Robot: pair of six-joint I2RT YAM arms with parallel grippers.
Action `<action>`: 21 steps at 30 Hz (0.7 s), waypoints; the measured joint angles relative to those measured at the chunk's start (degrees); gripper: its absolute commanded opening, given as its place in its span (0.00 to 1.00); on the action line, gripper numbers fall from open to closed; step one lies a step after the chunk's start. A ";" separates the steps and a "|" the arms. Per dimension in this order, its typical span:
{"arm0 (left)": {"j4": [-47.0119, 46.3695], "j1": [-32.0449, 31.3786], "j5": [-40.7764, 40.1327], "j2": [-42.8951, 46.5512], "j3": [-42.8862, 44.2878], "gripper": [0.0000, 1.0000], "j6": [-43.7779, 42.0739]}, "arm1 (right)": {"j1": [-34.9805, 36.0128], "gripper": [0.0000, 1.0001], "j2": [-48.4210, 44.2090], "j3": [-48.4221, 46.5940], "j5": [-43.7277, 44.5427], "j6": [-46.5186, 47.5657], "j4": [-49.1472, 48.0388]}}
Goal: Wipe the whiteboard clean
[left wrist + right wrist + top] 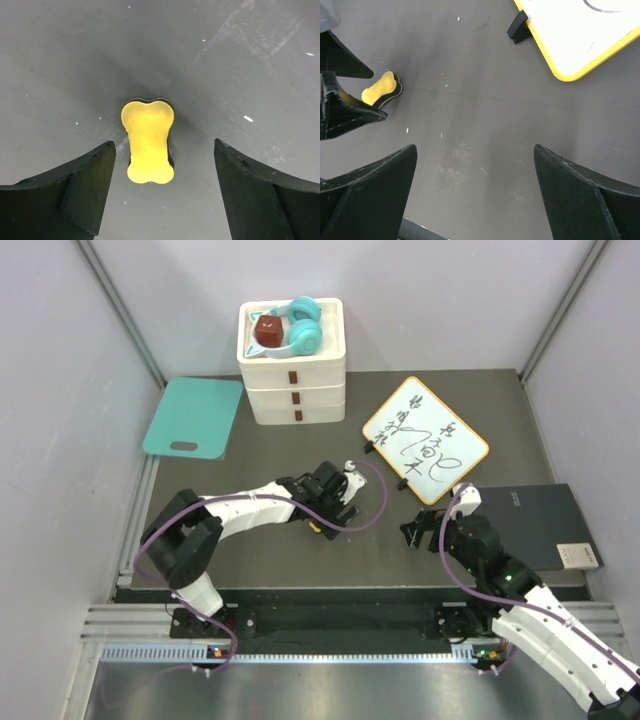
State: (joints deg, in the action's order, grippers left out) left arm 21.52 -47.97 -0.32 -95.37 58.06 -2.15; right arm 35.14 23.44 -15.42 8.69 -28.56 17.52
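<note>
Nearest the arm bases, the right fingers [580, 190] stand spread wide over the bare dark surface [470, 125], holding and touching nothing, with the near corner of the board just beyond them. A little further out, the left fingers [80, 190] hang open above the yellow bone-shaped eraser [149, 140], one on each side of it. There is a clear gap at either flank, so they do not touch it, and it lies flat on the surface. The step in hand looks to be picking up that eraser. To do it well, I would lower straight down until the tips are almost at the surface, keeping the narrow waist centred between them. Closing across the waist rather than the flared ends should stop the block pivoting or squirting out, and its dark underside should face down, ready for wiping. A firm hold matters, since rubbing will push sideways against it. Beyond and to the right lies the whiteboard [425, 438], flat on the surface and turned at an angle. Its face is covered in black handwriting, so none of the erasing appears done. The right arm seems well placed to steady the board's near edge during wiping. At the back are a teal board [193, 417] and a stack of white drawers [295, 390].
</note>
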 measured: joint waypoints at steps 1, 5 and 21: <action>-0.07 0.15 -0.46 -0.35 0.00 0.76 0.02 | 0.00 0.99 -0.02 0.00 0.00 0.00 0.04; -0.48 0.76 -0.81 -2.86 0.00 0.64 0.13 | 0.00 0.99 -0.07 0.00 0.00 0.00 0.11; -2.54 2.47 -0.59 -3.23 -0.42 0.05 0.59 | 0.00 0.99 -1.38 0.00 0.00 -0.31 1.62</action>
State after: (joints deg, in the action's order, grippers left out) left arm 18.98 -45.50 -0.91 -98.61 57.65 -1.56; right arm 35.14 22.06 -15.42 8.69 -28.86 19.14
